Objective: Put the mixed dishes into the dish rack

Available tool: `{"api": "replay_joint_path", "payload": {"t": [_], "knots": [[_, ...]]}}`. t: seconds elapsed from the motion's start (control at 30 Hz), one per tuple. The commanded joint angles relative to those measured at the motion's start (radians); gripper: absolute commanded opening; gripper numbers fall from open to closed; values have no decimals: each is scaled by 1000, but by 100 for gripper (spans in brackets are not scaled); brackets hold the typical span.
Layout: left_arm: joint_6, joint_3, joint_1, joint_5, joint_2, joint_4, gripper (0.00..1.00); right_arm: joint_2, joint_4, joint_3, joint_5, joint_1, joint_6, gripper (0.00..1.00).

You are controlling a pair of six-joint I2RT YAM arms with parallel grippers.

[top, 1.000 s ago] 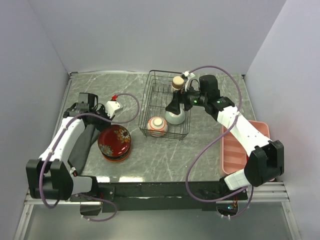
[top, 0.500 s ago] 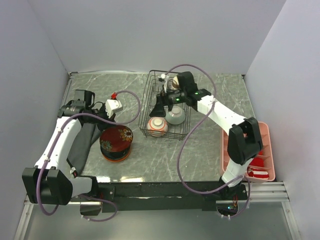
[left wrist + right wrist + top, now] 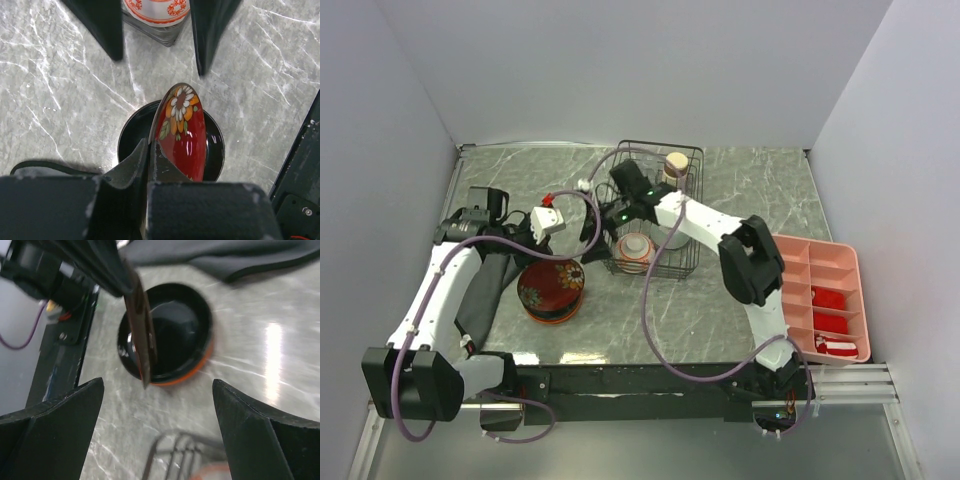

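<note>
My left gripper [image 3: 150,145] [image 3: 538,252] is shut on the rim of the glossy red floral bowl [image 3: 182,130] [image 3: 552,282]. The bowl is tilted on edge above a dark plate with an orange-red rim [image 3: 212,150] [image 3: 200,365]. My right gripper [image 3: 157,385] [image 3: 600,228] hangs open and empty between that bowl and the dish rack [image 3: 660,205]. In the rack sit the reddish bowl with white base [image 3: 634,250] [image 3: 157,7] and the small tan cup [image 3: 675,163]. My right arm lies across the rack and hides the mint-green bowl.
A black cloth [image 3: 485,290] [image 3: 225,257] lies on the table left of the plate, under my left arm. A pink compartment tray [image 3: 825,262] with red items stands at the right edge. The rack's left front corner [image 3: 185,455] is just below my right gripper.
My right arm has swung left from over the cup inside the rack to the rack's left side. My left gripper has closed tighter on the red bowl's rim.
</note>
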Motion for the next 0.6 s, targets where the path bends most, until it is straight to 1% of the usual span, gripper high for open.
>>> {"api": "replay_joint_path", "payload": {"t": [0.0,0.07,0.13,0.17,0.27,0.3,0.37,0.4,0.43,0.47,0.5,0.53,0.57], "knots": [[14,-9,0,51,-49,3,1,34,-23,25,-100,37,-134,96],[25,-6,-1,50,-51,-7,1,30,52,-2,-103,57,-117,95],[29,-1,-1,51,-54,-22,1,33,143,-36,-92,66,-60,94],[31,5,-1,51,-55,-26,1,38,161,-38,-92,72,-44,93],[25,0,-1,48,-66,-28,1,72,171,-1,-98,84,-11,80],[22,-3,-1,50,-77,-25,1,79,169,20,-98,89,1,66],[7,-18,-1,53,-86,-14,1,93,165,36,-95,91,16,54],[0,-21,-1,53,-95,-7,1,93,162,42,-91,91,29,40],[-4,-27,-1,51,-100,4,1,86,154,42,-86,89,30,30],[-27,-29,-1,50,-106,16,1,81,146,40,-83,87,29,24],[-41,-28,-1,45,-120,29,1,72,137,31,-75,87,26,12],[-75,-21,-1,42,-127,59,1,52,126,25,-66,87,27,5],[-90,-18,-1,32,-135,79,1,41,128,18,-61,86,29,1]]}}
